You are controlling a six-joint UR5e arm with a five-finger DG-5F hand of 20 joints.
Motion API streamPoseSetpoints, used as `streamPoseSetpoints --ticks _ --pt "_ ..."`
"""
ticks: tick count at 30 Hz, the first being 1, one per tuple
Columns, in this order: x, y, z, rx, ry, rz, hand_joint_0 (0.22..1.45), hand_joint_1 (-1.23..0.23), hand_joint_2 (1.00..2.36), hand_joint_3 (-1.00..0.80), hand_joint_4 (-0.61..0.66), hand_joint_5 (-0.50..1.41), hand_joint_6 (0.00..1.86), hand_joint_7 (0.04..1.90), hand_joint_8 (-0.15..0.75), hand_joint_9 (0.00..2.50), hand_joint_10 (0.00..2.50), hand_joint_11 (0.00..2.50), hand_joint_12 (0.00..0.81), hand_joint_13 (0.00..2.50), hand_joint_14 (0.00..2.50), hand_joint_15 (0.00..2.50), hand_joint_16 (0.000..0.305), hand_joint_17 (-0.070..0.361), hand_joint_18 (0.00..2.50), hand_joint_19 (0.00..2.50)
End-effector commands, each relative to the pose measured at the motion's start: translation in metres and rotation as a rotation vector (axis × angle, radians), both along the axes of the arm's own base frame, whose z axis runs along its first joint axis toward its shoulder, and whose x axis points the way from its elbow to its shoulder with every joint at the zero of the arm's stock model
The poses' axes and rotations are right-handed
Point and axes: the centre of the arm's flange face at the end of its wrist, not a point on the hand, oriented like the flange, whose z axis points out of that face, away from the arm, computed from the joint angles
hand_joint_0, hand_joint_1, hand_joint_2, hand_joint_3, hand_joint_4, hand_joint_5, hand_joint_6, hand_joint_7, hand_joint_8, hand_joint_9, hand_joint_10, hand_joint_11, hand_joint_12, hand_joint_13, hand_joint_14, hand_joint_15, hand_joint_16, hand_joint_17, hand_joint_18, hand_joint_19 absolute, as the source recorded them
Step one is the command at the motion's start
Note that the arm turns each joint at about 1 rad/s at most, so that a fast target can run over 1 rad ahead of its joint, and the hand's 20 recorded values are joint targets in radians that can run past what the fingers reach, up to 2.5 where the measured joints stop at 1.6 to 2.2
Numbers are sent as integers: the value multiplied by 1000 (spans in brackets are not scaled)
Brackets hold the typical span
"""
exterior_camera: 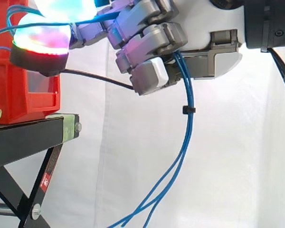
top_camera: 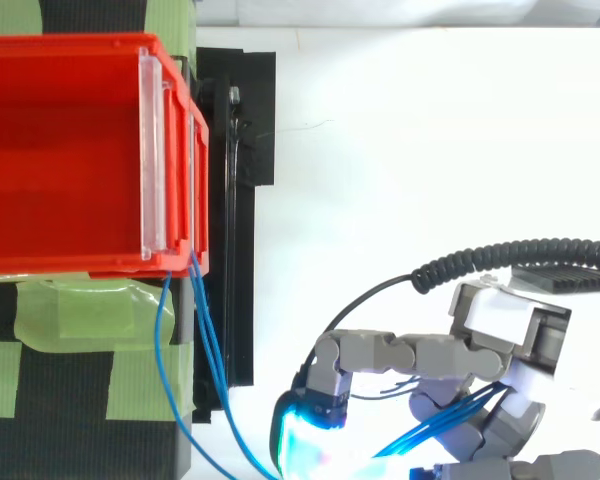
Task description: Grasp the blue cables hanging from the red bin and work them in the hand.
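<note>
The robot hand (exterior_camera: 149, 40) is curled round the blue cables (exterior_camera: 188, 126), which run from the red bin (exterior_camera: 14, 107) through its fingers and hang below. The grasp looks made; working them in the hand is left.

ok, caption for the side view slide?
Robot hand curled round the blue cables, which trail from the red bin on its black stand.
</note>
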Motion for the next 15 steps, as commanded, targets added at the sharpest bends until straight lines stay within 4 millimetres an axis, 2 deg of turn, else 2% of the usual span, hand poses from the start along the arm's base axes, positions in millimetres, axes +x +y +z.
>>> streamPoseSetpoints --ticks 1,2,3,5,6,8,9,11,12,13,14,15 --pt "0 0 0 1 -2 0 1085 -741 1003 228 176 508 147 1400 535 1779 2500 2500 712 2021 2500 1972 237 178 2500 648" --pt "0 0 -1 0 0 0 947 -733 1010 -78 210 458 1 1387 535 1779 2500 2500 712 2021 2500 1972 237 178 2500 648" --pt "0 0 0 1 -2 0 906 -701 1015 -236 211 436 3 1363 535 1779 2500 2500 712 2021 2500 1972 237 178 2500 648" --pt "0 0 0 1 -2 -2 1137 -675 1004 282 188 524 5 1399 535 1779 2500 2500 712 2021 2500 1972 237 178 2500 648" --pt "0 0 0 0 0 0 1282 -647 1098 514 195 653 6 1477 535 1779 2500 2500 712 2021 2500 1972 237 178 2500 648" --pt "0 0 0 0 1 -2 1301 -646 1099 476 189 696 7 1480 535 1779 2500 2500 712 2021 2500 1972 237 178 2500 648" --pt "0 0 0 0 1 -2 1260 -665 1033 426 199 666 12 1420 535 1779 2500 2500 712 2021 2500 1972 237 178 2500 648" --pt "0 0 0 0 1 -2 962 -736 1006 -120 296 526 18 1147 535 1779 2500 2500 712 2021 2500 1972 237 178 2500 648" --pt "0 0 0 0 1 -2 884 -674 1015 -439 290 479 18 1087 535 1779 2500 2500 712 2021 2500 1972 237 178 2500 648" --pt "0 0 0 0 1 -2 921 -675 1016 -461 287 476 18 1081 535 1779 2500 2500 712 2021 2500 1972 237 178 2500 648" --pt "0 0 0 0 1 0 1024 -694 1017 -169 290 479 18 1087 535 1779 2500 2500 712 2021 2500 1972 237 178 2500 648" --pt "0 -1 0 0 1 -3 1260 -664 1008 481 239 586 18 1167 535 1779 2500 2500 712 2021 2500 1972 237 178 2500 648"
